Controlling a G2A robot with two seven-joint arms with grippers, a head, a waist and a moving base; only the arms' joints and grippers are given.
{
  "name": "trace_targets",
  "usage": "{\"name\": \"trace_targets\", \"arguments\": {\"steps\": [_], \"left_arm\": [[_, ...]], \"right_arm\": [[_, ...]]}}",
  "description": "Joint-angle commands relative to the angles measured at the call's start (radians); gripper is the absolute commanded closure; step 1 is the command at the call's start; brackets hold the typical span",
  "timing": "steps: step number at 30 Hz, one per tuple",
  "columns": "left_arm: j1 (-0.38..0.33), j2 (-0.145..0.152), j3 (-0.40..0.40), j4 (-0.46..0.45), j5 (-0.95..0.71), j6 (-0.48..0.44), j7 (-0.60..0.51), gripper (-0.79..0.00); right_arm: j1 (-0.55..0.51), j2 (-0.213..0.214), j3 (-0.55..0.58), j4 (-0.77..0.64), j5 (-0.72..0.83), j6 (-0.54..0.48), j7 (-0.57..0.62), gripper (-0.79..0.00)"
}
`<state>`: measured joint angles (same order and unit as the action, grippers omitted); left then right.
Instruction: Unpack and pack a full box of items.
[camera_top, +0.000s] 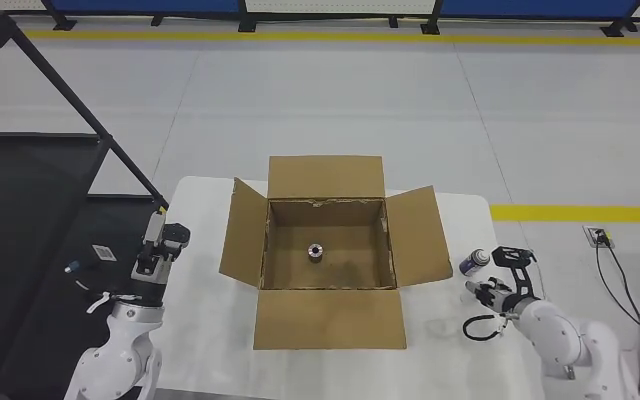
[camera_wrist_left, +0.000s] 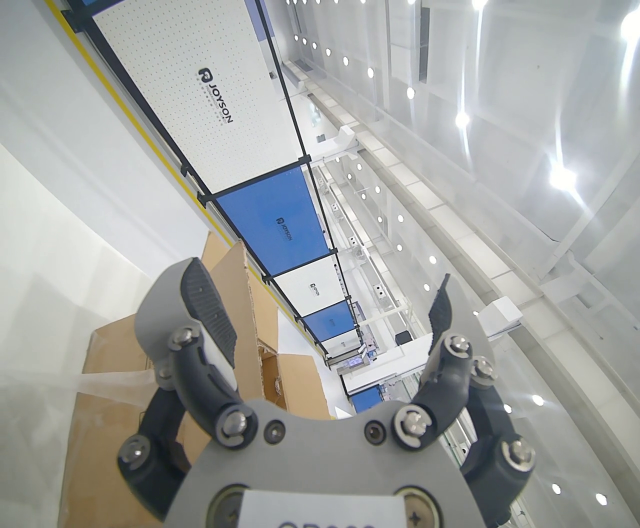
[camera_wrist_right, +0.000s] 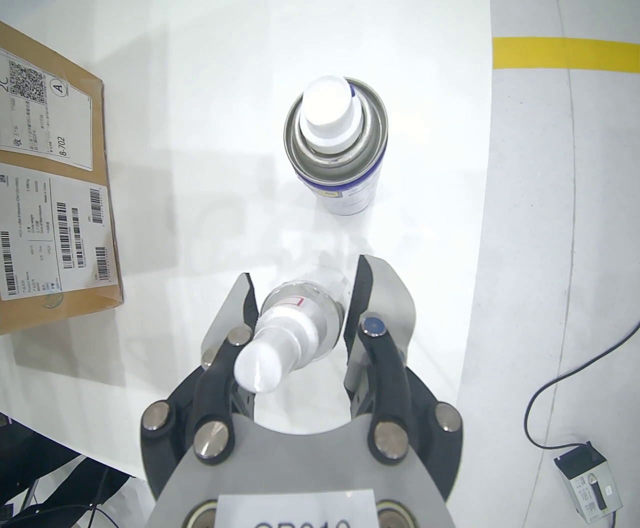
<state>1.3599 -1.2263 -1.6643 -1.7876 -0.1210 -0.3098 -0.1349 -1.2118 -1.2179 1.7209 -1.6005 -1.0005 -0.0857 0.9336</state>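
You are closing on a small clear spray bottle with the right end effector. Its fingers are on both sides of the body, below the white pump head. The bottle is over the counter, to the right of the open cardboard box. An upright aerosol can is standing just beyond the bottle, near it but apart. I cannot tell whether the bottle's base is touching the counter.

This looks like the packing half, with you picking up the bottle beside the can. A small roll is lying on the box floor.

To do it well, be keeping the bottle centred between the fingers. Then be closing evenly until the grip is firm, because a narrow, light bottle is likely to tip if a pad drags on it. Be lifting straight up, clear of the can.

The left end effector is pointing upward at the left of the box, fingers wide apart and holding nothing.
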Motion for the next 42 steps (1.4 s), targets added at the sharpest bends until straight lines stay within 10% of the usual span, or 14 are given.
{"name": "trace_targets", "arguments": {"steps": [1,14,21,30,42], "left_arm": [[-0.001,0.0,-0.001,0.0,0.0,-0.002,-0.003,-0.785],[-0.005,-0.002,-0.007,0.014,-0.018,-0.016,-0.009,-0.785],[0.012,-0.004,-0.02,0.019,-0.039,-0.035,0.008,-0.785],[0.046,-0.007,-0.042,0.019,-0.064,-0.057,0.035,-0.785],[0.066,-0.009,-0.063,0.013,-0.08,-0.064,0.025,-0.785]], "right_arm": [[-0.009,0.002,0.005,-0.021,0.004,0.009,-0.005,0.0],[-0.192,0.001,0.135,-0.492,0.195,0.132,-0.143,0.0],[-0.182,-0.004,-0.005,-0.641,0.183,0.162,-0.212,0.0],[0.1,-0.025,-0.407,-0.457,0.036,0.216,-0.169,0.0],[0.546,-0.149,-0.887,0.143,-0.05,0.402,-0.178,0.0]]}}
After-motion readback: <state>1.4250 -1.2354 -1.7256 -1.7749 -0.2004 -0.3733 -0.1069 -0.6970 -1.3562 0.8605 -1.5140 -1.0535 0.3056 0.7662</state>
